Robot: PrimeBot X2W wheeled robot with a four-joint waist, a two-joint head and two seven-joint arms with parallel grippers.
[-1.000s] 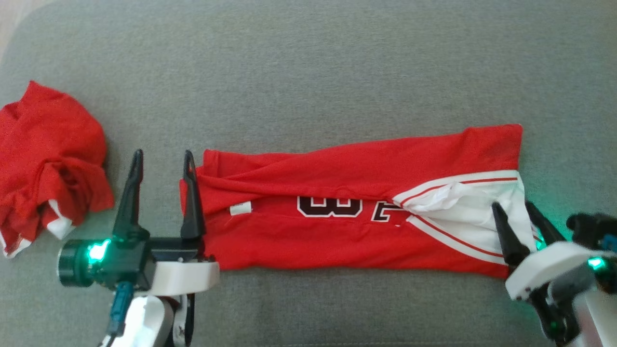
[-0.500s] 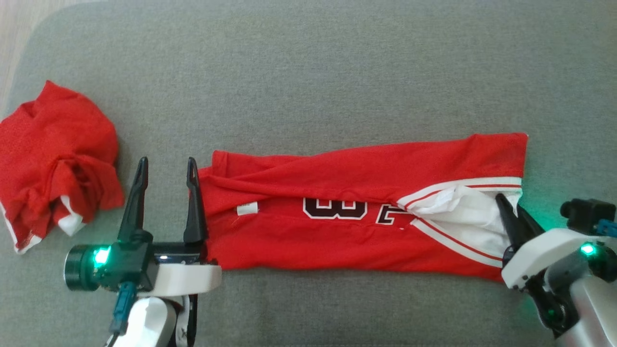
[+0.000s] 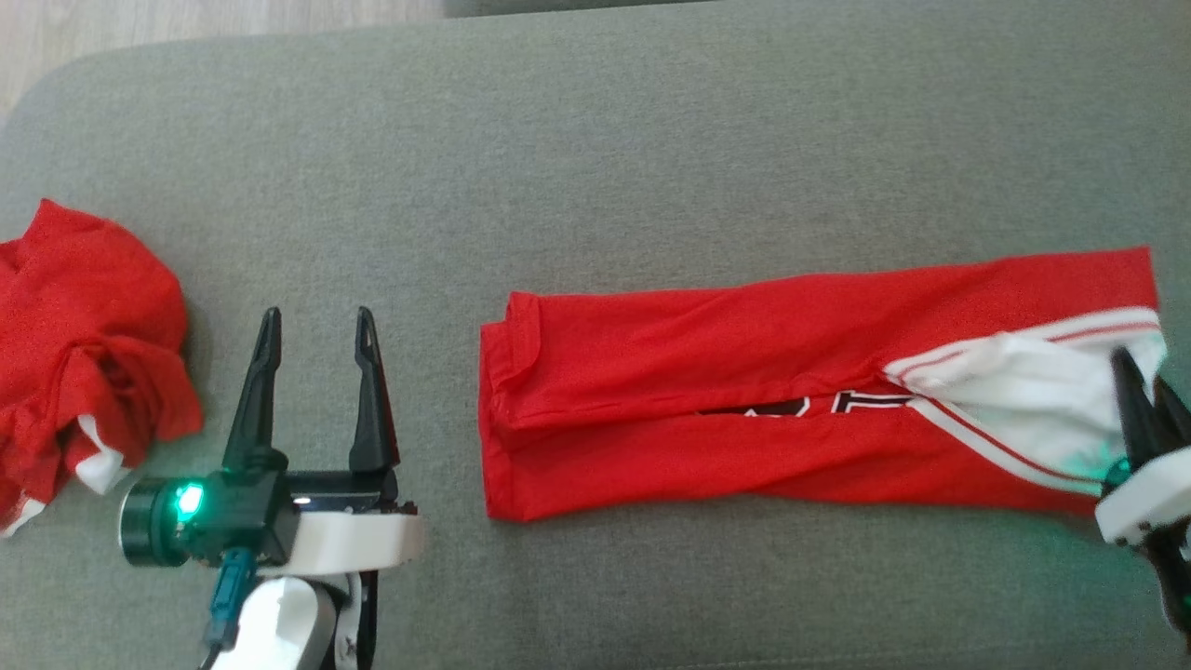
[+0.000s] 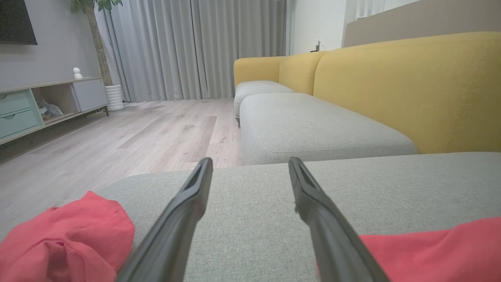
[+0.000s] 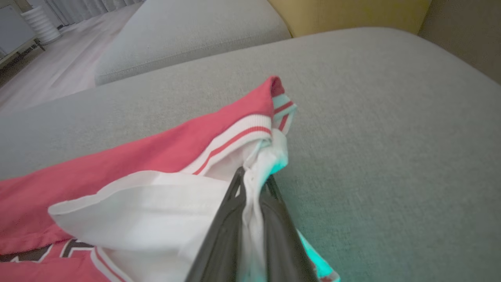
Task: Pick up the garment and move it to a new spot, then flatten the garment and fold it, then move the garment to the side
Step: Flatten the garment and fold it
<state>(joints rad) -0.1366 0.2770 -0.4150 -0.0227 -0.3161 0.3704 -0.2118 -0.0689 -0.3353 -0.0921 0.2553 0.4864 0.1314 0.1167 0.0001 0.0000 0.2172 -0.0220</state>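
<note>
Right gripper [image 3: 1143, 377]: mine, at 3 o'clock in the head view; the fingers are pinched onto the white-trimmed end of the garment [image 3: 744, 409], with cloth squeezed between them in the right wrist view.
Left gripper [image 3: 316, 321]: mine, at 8 o'clock, fingers spread wide and holding nothing.
Garment: a red jersey folded into a long strip, lying on the grey cushion [image 3: 595, 140] from the centre out to 3 o'clock, its free end apart from my left gripper.
Crumpled red cloth [image 3: 84, 344]: at 9 o'clock, untouched.
</note>
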